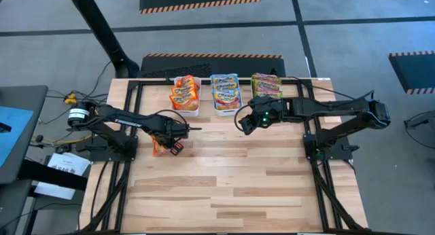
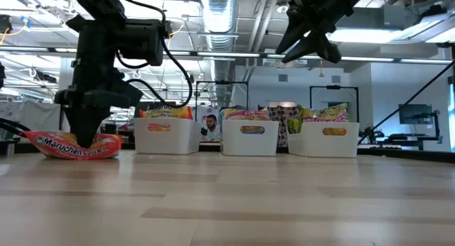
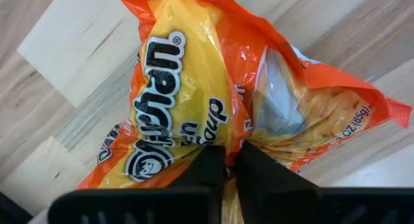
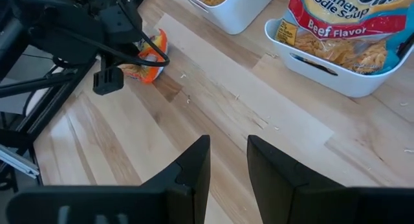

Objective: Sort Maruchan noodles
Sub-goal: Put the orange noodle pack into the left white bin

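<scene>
An orange-and-yellow Maruchan noodle packet (image 1: 158,150) (image 2: 71,145) (image 3: 194,88) lies flat on the table's left part. My left gripper (image 1: 171,145) (image 2: 84,138) (image 3: 231,160) is down on it, shut on the wrapper. My right gripper (image 1: 246,123) (image 2: 309,43) (image 4: 229,153) hangs high above the table in front of the middle and right bins, open and holding nothing. More packets fill three white bins at the far edge: orange ones (image 1: 185,92), blue ones (image 1: 225,91) and green-pink ones (image 1: 266,84). My left gripper pinches the orange packet's printed wrapper (image 3: 223,136) between its two fingers, near the packet's middle. The fingers come from above, pointing down. The packet rests on the table (image 2: 43,142) below the fingers, its wrapper crinkled around the pinch.
Three white bins (image 2: 167,136) (image 2: 250,138) (image 2: 323,141) stand in a row along the far edge. The near half of the wooden table (image 1: 231,194) is bare. Black frame rails (image 1: 316,167) run along both sides. A person shows in the room beyond the bins.
</scene>
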Robot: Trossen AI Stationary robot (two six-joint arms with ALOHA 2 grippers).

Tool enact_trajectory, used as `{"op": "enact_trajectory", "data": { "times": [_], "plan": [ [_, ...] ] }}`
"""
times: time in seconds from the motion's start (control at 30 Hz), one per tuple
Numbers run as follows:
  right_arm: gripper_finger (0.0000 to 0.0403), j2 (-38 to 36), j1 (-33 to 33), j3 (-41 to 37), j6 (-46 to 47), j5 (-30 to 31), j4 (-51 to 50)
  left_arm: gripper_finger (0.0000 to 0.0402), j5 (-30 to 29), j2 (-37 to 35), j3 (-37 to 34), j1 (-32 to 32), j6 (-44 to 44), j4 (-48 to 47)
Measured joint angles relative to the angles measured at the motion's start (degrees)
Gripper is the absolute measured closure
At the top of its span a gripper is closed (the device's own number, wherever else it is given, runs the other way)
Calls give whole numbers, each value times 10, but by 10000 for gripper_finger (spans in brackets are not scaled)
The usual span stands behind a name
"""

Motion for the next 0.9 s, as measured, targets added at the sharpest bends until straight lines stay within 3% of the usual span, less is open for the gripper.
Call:
{"op": "enact_trajectory", "data": {
  "times": [0.4,0.9],
  "plan": [
    [276,0,0,0,0,1,-10,401,-25,3,87,-38,23,-35],
    [276,0,0,0,0,2,-10,401,-193,1,233,-79,58,-141]
  ]
}}
